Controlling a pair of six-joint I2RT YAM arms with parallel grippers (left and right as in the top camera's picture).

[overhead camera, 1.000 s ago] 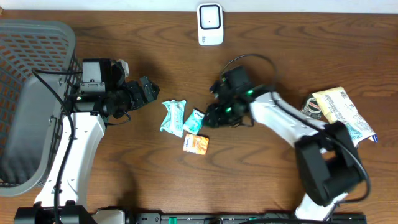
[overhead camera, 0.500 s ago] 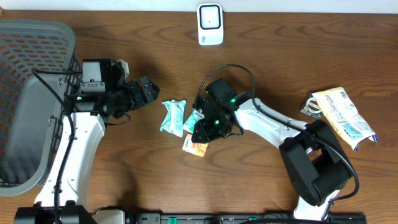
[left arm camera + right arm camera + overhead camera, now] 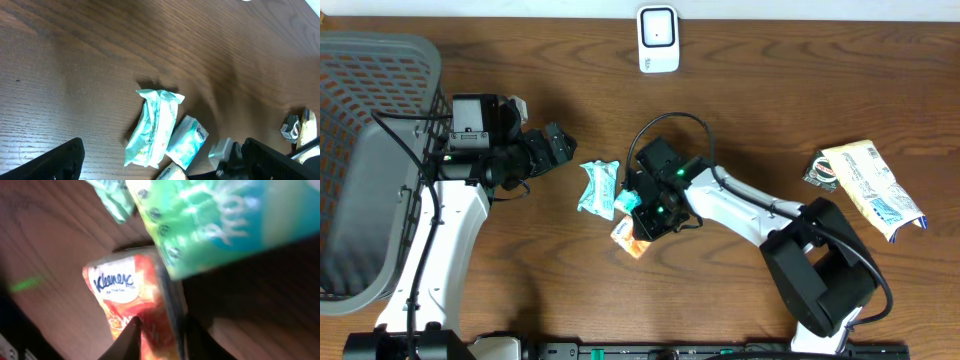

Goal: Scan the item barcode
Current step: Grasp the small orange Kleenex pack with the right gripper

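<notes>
Wooden table [image 3: 800, 80]: right end effector [image 3: 162, 339] pinches orange Kleenex pack [image 3: 122, 292]; left end effector [image 3: 162, 160] spread wide

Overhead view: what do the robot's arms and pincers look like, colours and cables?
Both the left arm and right arm have smooth white shells with black joints. The left pincer and right pincer are black. A thin black cable loops over the right wrist, beside a green light.
</notes>
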